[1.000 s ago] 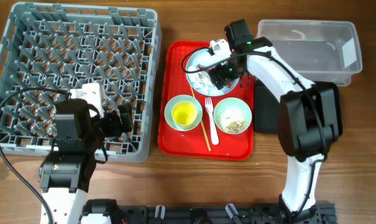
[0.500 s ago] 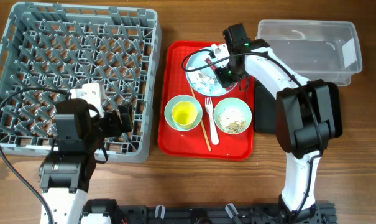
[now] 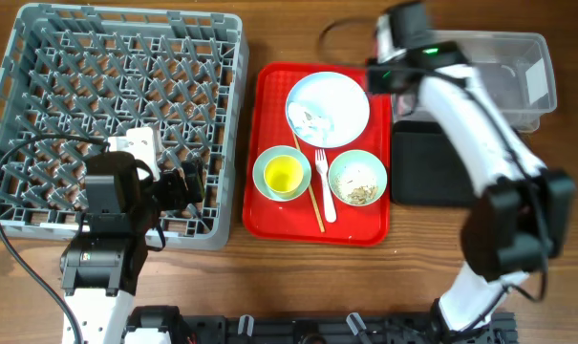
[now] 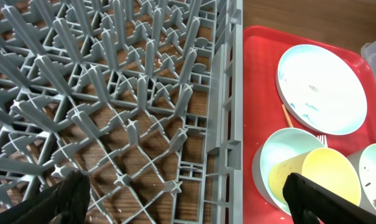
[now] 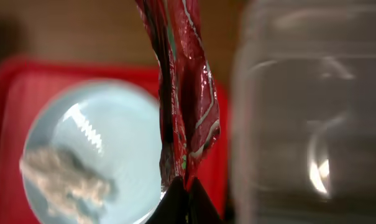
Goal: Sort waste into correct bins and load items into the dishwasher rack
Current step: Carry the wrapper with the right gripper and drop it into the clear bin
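My right gripper [image 5: 183, 202] is shut on the dark-red wrapper [image 5: 184, 93], which hangs in the air between the white plate [image 5: 100, 149] and the clear tub [image 5: 306, 124]. A white scrap [image 3: 312, 121] lies on the plate [image 3: 328, 108]. On the red tray [image 3: 269, 215] stand a mint bowl holding the yellow cup [image 3: 282, 174] and a bowl of crumbs [image 3: 357, 179], with the fork [image 3: 324, 182] and chopstick [image 3: 308, 186] between them. My left gripper [image 4: 191, 205] is open over the dishwasher rack's [image 3: 107, 105] right edge, holding nothing.
The black tray [image 3: 427, 162] lies right of the red tray, in front of the clear tub [image 3: 499, 76]. The right arm reaches across it from the table's front right. The rack's upright pegs fill the left half of the table.
The right gripper shut on the wrapper on the plate, then rose and swung back and right toward the clear tub with it. The left arm has not moved.
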